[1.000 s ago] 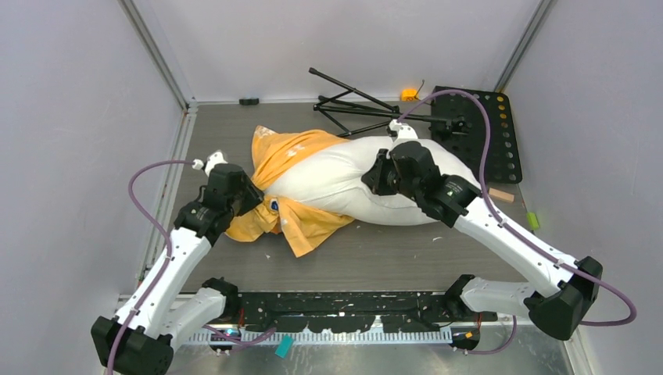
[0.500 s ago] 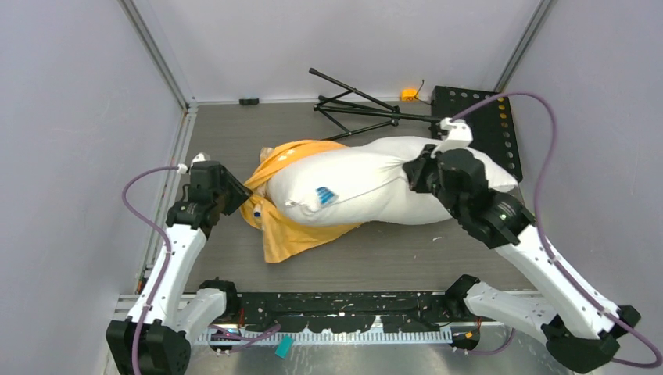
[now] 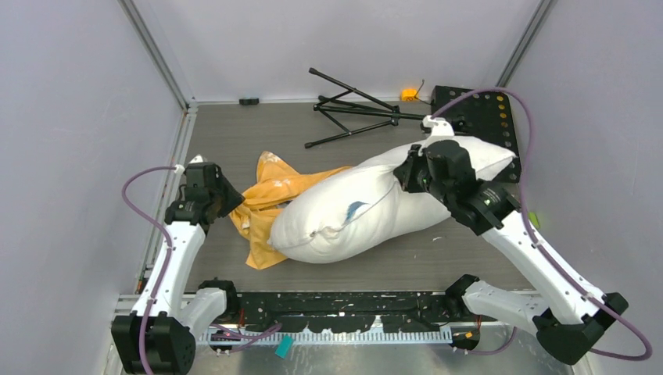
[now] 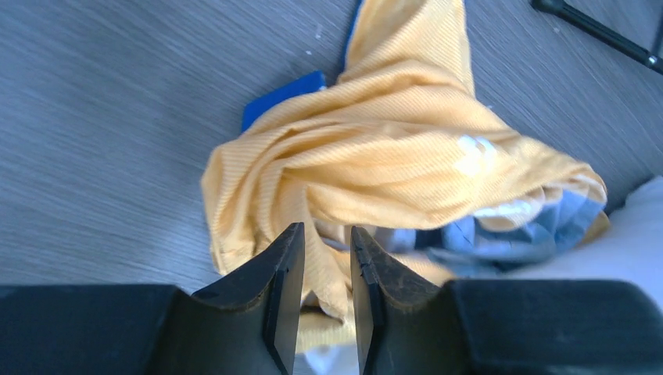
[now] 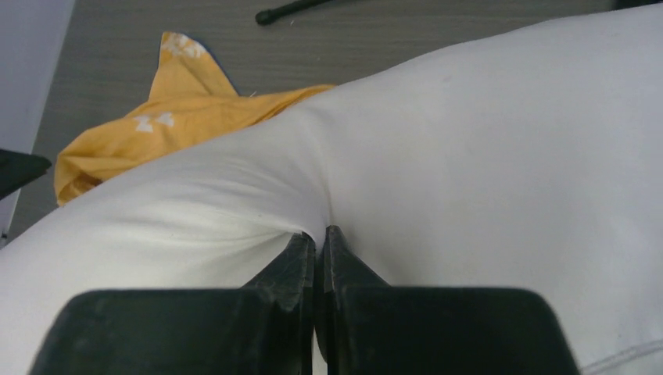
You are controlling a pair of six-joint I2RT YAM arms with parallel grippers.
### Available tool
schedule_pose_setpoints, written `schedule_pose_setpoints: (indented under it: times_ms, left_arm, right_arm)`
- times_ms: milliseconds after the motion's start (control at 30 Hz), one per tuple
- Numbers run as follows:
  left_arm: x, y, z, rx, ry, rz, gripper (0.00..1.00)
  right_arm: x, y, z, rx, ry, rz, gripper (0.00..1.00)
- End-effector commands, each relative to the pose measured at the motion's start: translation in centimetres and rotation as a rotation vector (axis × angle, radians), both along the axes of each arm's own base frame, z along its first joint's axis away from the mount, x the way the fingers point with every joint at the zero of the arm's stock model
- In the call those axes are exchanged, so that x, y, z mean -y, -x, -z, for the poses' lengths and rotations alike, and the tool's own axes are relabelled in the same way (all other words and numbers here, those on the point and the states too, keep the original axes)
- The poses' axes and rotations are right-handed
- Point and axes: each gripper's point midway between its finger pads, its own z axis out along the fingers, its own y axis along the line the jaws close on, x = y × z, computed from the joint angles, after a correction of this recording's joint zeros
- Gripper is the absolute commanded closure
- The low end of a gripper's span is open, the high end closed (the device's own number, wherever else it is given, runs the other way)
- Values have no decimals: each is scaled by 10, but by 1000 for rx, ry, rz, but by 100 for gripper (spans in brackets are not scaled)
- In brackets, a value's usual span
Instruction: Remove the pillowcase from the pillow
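the plump white rectangular pillow (image 3: 352,215) lies slantwise across the grey wood-grain tabletop (image 3: 234,133), its near end toward the left and its far end resting against the black perforated board (image 3: 500,117) at the right. nearly all of it is bare. the orange-yellow wrinkled fabric pillowcase (image 3: 270,195) with white print and blue patches sits crumpled on the tabletop just left of the pillow. one strip of it runs along the pillow's far left side, and whether it still wraps that end cannot be told.

the left hand (image 3: 227,205) is at the left edge of the pillowcase. from the left wrist its two black fingers (image 4: 285,269) stand a narrow slit apart, over a fold of the yellow cloth (image 4: 391,156), with a sliver of white pillow (image 4: 641,234) at the right edge.

the right hand (image 3: 403,176) sits on top of the pillow toward its far end. in the right wrist view the fingers (image 5: 293,262) are pressed together, pinching a tuck of the white cover (image 5: 469,156), which puckers around them. the pillowcase (image 5: 156,133) shows beyond the pillow.

a black folded tripod (image 3: 352,109) and a small orange object (image 3: 408,94) lie at the far side.
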Motion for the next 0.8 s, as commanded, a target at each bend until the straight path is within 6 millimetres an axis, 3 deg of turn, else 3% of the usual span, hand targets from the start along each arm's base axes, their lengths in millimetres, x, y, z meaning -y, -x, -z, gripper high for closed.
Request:
schedule_pose_setpoints:
  times_ms: [0, 100, 200, 333, 367, 400, 433, 600, 767]
  left_arm:
    - [23, -16, -29, 103, 62, 130, 71]
    - [26, -18, -31, 106, 78, 138, 72]
    - [28, -22, -33, 107, 93, 139, 71]
    - [38, -30, -33, 93, 133, 172, 37]
    - [40, -31, -30, 78, 135, 178, 25]
    - [40, -32, -24, 50, 125, 166, 6]
    - [38, -31, -18, 19, 109, 149, 1]
    - [30, -24, 15, -136, 11, 38, 0]
    - [50, -24, 56, -220, 111, -2, 0]
  right_arm:
    - [-21, -11, -31, 76, -88, -69, 100]
    - [-25, -14, -27, 57, -89, -68, 100]
    - [-6, -21, -34, 85, -73, 48, 100]
    - [27, -21, -63, 188, -68, 189, 100]
    - [35, -18, -72, 219, -78, 218, 100]
    - [43, -16, -79, 249, -87, 245, 100]
    - [50, -11, -88, 282, -102, 265, 100]
    - [73, 9, -118, 420, -180, 300, 100]
    - [76, 14, -119, 429, -179, 296, 100]
